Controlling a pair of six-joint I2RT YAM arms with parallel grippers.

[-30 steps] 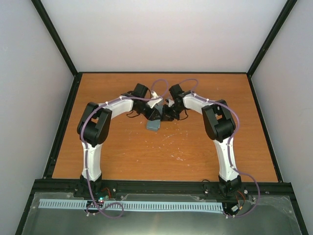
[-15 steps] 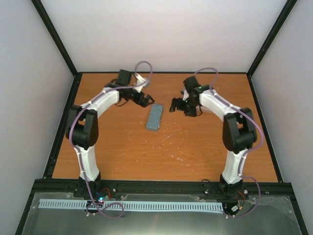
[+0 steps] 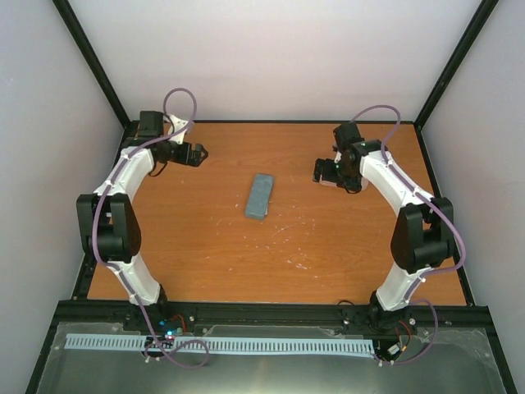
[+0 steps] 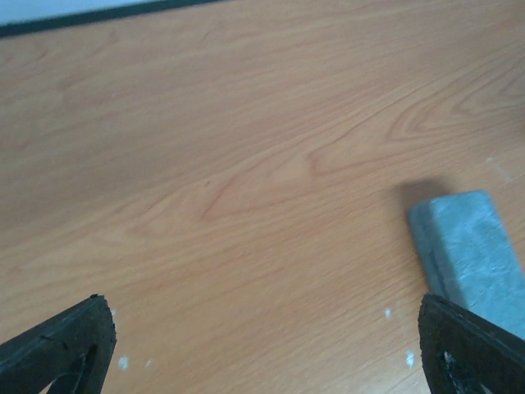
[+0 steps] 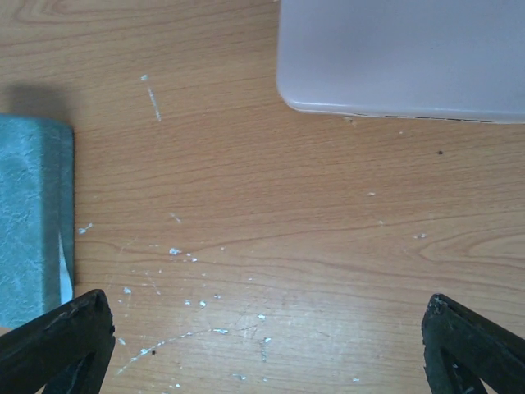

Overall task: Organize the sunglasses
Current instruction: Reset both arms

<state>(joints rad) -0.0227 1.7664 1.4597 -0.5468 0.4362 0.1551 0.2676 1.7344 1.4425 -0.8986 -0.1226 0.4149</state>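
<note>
Lying between left tool (image 3: 200,153), right tool (image 3: 320,171) — case (image 3: 259,195).

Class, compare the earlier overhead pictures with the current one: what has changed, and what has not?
The left pincer swung from the middle of the table out to the left, the right pincer out to the right; both opened and grip nothing. The blue-grey case stayed where it lay.

Orange-brown wooden table (image 3: 205,246), blue-grey case (image 3: 259,196) lying mid-table, pale oblong object (image 5: 402,57) to its right, white flecks (image 5: 172,250)
</note>
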